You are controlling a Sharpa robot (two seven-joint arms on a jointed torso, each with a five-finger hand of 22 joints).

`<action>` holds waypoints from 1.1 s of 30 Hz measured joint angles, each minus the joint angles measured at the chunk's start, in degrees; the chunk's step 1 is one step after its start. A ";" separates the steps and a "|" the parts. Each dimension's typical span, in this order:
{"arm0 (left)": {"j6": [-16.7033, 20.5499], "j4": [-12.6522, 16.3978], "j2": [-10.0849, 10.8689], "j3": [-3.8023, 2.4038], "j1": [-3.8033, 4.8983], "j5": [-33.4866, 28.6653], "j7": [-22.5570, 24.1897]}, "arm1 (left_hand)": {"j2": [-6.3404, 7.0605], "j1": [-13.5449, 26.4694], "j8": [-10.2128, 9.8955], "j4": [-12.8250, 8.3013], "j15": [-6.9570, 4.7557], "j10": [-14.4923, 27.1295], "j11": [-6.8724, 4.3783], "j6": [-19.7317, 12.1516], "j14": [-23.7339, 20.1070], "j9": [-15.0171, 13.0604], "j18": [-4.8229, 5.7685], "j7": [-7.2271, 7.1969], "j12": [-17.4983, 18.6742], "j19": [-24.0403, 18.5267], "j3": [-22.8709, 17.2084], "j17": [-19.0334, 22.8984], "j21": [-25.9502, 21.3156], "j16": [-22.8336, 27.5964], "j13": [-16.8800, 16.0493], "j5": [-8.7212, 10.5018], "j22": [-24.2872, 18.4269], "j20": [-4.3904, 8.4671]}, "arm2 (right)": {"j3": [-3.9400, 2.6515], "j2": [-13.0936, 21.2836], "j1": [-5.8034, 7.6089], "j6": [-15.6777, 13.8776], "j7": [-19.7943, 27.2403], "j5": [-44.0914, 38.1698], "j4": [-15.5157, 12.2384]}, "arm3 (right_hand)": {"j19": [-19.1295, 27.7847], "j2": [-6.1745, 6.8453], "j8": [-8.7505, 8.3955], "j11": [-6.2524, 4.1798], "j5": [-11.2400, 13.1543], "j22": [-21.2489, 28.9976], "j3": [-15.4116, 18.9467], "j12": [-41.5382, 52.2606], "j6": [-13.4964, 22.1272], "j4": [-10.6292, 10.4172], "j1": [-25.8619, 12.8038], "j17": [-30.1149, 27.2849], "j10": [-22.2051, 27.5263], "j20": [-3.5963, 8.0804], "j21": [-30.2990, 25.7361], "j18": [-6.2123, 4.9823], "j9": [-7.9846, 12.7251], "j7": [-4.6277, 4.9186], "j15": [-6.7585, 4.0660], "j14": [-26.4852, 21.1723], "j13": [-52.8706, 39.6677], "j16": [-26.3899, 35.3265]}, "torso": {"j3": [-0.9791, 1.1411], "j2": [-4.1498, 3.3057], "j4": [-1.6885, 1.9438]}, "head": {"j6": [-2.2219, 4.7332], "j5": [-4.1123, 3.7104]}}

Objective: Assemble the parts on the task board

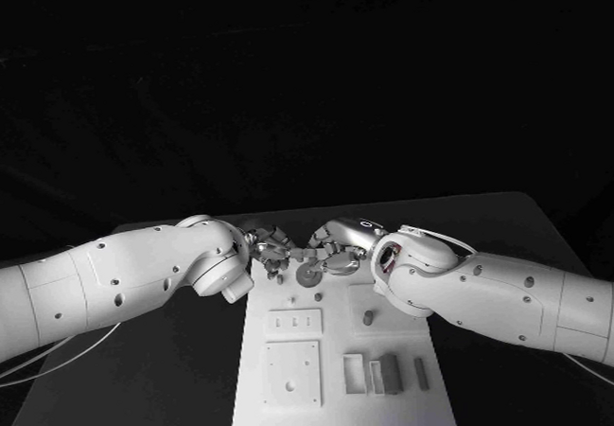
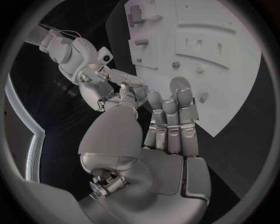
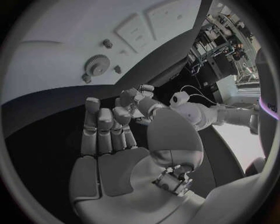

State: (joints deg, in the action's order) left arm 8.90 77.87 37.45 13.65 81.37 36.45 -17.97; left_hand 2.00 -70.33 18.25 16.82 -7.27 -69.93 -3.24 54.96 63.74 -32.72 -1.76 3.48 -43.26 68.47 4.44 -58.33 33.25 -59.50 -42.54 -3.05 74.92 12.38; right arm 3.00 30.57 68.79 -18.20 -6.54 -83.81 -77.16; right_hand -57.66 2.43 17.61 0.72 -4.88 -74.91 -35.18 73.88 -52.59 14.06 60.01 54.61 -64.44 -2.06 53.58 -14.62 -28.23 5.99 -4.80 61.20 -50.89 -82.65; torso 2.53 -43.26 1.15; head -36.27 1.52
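1. Two hands meet over the far end of the task board (image 1: 336, 392), the left hand (image 1: 261, 251) coming in from one side and the right hand (image 1: 339, 249) from the other, fingertips nearly touching above the white plate.
2. Between and just below them, a gear (image 1: 310, 274) lies flat on the board; the right wrist view shows the same toothed disc (image 3: 97, 63) resting on the plate with small pegs near it.
3. Left hand: its fingers (image 2: 169, 114) stand side by side and fairly straight, reaching toward the gear (image 2: 182, 84) at the board's edge. Nothing shows between them, so the hand reads as empty.
4. Right hand: its fingers (image 3: 105, 126) are curled, thumb and forefinger close together, with nothing held in the palm.
5. Nearer the robot, the board carries raised rectangular plates (image 1: 294, 373) and a few upright blocks (image 1: 388, 372) in a row; a short peg (image 1: 369, 316) stands mid-board.
6. Judged step: the gear is probably the next part, about to be picked up or seated on a post.
7. Next move likely calls for one hand to close on the gear's rim while the other keeps clear, since the crowded fingertips could knock it aside on the bench (image 1: 165, 390).
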 measured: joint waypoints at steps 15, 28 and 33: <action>0.22 0.13 -0.42 -0.02 0.02 0.01 -1.11 | 2.00 -1.05 -0.78 -0.01 0.20 0.01 -0.01 0.00 -0.40 0.17 0.00 0.00 0.33 0.01 -5.86 2.10 -0.32 -1.28 0.87 0.00 -0.01 -0.01 | 0.03 -0.64 -0.02 0.02 -0.72 -0.40 0.25 | 0.00 0.00 -0.18 0.08 0.00 0.00 0.00 0.00 0.03 0.00 0.00 0.00 -0.10 0.00 0.00 0.00 0.01 0.03 0.04 0.02 0.00 0.00 | -0.01 0.02 0.02 | -0.15 -0.13; 0.57 -0.06 -0.81 -0.02 0.02 0.02 -1.51 | 2.65 0.20 -0.78 -0.14 0.21 0.01 -0.01 0.00 -0.40 0.17 0.00 0.00 0.33 0.24 -6.64 2.67 -0.32 -1.97 0.99 0.00 -0.01 0.21 | 0.01 -1.05 0.00 0.04 -1.05 -0.91 0.39 | 0.00 0.00 -0.26 0.00 0.00 0.00 0.00 0.00 0.05 0.00 0.00 0.00 -0.20 0.00 0.00 0.00 -0.03 0.05 0.15 0.10 -0.04 0.00 | -0.05 0.01 0.00 | 0.04 -0.16; 0.53 -0.08 -1.00 -0.01 0.01 0.06 -1.77 | 2.83 0.39 -0.78 0.01 0.21 0.01 -0.01 0.00 -0.39 0.15 0.01 0.00 0.33 0.45 -6.79 2.86 -0.32 -2.19 0.99 0.00 -0.01 0.41 | 0.00 -1.15 0.00 0.05 -1.13 -1.02 0.39 | 0.00 0.00 -0.03 0.00 0.00 0.00 0.00 0.00 0.05 0.01 0.00 0.00 -0.20 -0.01 0.00 0.00 -0.05 0.05 0.16 0.10 -0.04 0.00 | -0.05 0.01 0.02 | -0.02 -0.19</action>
State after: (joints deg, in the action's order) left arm 9.43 77.79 36.45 13.64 81.38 36.51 -19.74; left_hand 4.83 -69.95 17.48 16.83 -7.06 -69.92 -3.25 54.96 63.35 -32.57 -1.75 3.48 -42.93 68.92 -2.35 -55.47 32.93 -61.69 -41.55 -3.05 74.91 12.79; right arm 3.00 29.42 68.79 -18.15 -7.68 -84.82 -76.77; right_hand -57.66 2.44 17.58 0.72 -4.88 -74.90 -35.18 73.88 -52.54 14.07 60.02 54.61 -64.64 -2.07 53.58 -14.62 -28.28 6.04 -4.63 61.30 -50.93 -82.65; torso 2.48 -43.25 1.16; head -36.29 1.33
